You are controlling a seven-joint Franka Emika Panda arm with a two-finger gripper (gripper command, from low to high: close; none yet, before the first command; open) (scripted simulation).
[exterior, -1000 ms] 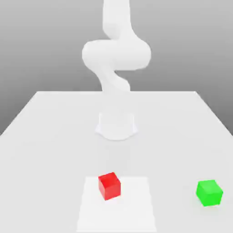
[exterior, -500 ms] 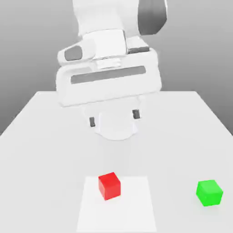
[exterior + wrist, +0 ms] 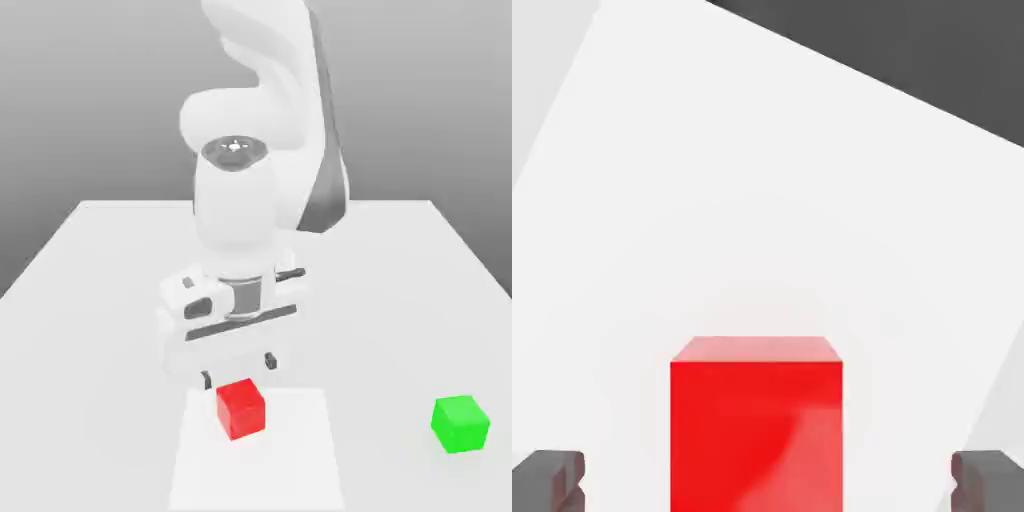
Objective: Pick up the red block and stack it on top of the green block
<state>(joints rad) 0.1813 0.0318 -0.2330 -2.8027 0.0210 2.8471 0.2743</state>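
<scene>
The red block rests on the white table, on a paler square patch near the front. My gripper hangs just above and slightly behind it, pointing down, open, with nothing held. In the hand view the red block lies between the two dark fingertips, with a wide gap on each side and no contact. The green block sits alone at the exterior view's right, well away from the gripper.
The white table stretches wide around both blocks. The paler square patch lies under the red block. The arm's white body rises behind the gripper, over the middle of the table.
The hand has come down from high above the table to just over the red block and has turned. Both blocks stayed where they were. The fingers stayed open.
</scene>
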